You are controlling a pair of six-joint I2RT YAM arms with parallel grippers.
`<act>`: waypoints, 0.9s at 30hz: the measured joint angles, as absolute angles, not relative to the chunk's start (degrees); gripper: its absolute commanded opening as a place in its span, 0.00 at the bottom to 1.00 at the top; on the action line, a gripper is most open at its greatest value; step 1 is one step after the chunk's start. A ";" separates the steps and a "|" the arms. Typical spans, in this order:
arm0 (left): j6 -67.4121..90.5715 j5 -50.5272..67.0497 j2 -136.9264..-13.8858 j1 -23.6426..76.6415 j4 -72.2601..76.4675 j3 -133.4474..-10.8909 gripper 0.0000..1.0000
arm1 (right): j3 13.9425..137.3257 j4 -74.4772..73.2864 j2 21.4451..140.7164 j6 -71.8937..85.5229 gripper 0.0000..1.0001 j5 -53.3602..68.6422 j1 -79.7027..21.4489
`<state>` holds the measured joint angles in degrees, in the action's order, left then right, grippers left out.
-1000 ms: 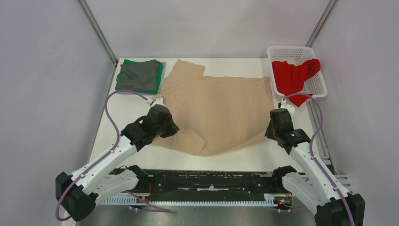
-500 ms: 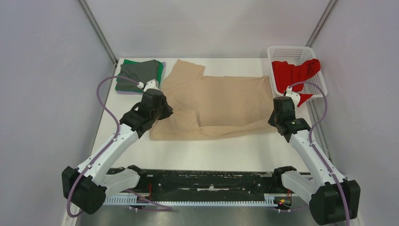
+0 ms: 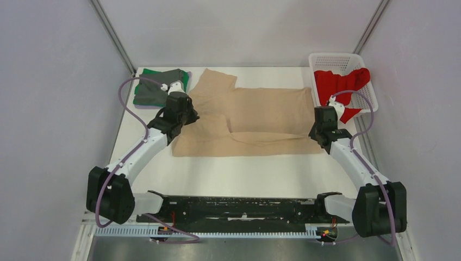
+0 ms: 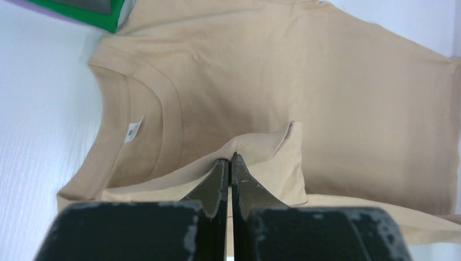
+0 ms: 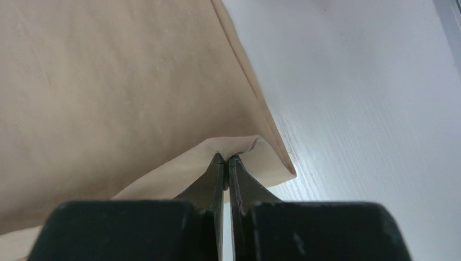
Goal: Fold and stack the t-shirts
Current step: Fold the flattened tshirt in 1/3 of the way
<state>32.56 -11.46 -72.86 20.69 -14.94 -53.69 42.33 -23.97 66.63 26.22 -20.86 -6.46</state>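
Observation:
The beige t-shirt (image 3: 255,117) lies across the table's middle with its near part folded back over itself. My left gripper (image 3: 187,117) is shut on a pinch of its cloth near the collar side, seen in the left wrist view (image 4: 229,159) on the beige shirt (image 4: 326,92). My right gripper (image 3: 317,132) is shut on the shirt's right edge, seen in the right wrist view (image 5: 225,157) on the beige cloth (image 5: 108,81). A folded dark grey shirt (image 3: 157,87) lies on a green one (image 3: 185,80) at the back left. A red shirt (image 3: 338,87) lies in the basket.
The white lattice basket (image 3: 325,60) stands at the back right corner of the white table (image 3: 234,174). Metal frame posts rise at both back corners. The arm bases and a black rail run along the near edge.
Both grippers have carried the shirt's near edge away from me, toward the back, folding it over the rest. The shirt's near edge now lies straight.

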 measured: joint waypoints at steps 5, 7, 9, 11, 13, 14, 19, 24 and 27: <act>29.82 -9.76 -79.26 19.14 -11.00 -55.59 0.02 | 42.41 -21.06 71.57 26.04 0.05 -20.43 -5.06; 28.42 -8.19 -82.17 18.68 -8.54 -56.23 0.02 | 42.41 -19.70 73.80 26.04 0.05 -19.94 -4.56; 26.52 -6.33 -85.17 18.33 -6.66 -57.12 0.02 | 42.41 -18.52 75.85 26.20 0.10 -19.38 -4.03; 25.02 -4.62 -89.21 18.04 -5.06 -59.02 0.02 | 42.41 -17.30 77.52 26.68 0.23 -19.11 -3.62; 24.05 -3.62 -93.58 17.76 -4.10 -61.71 0.10 | 42.41 -15.97 78.81 27.29 0.40 -19.20 -3.25; 23.88 -3.16 -95.70 17.56 -4.21 -63.40 0.28 | 42.41 -15.44 79.31 27.62 0.45 -19.40 -3.07; 23.20 -4.05 -102.50 16.36 -9.28 -73.12 1.00 | 44.82 -15.35 81.60 27.44 0.98 -21.56 -1.83; 23.33 -7.62 -103.70 15.70 -19.33 -86.98 1.00 | 46.92 -15.51 79.48 27.18 0.98 -22.31 -1.37; 23.97 -7.16 -101.71 15.62 -20.93 -88.51 1.00 | 45.19 -14.31 74.98 26.24 0.98 -18.81 -1.39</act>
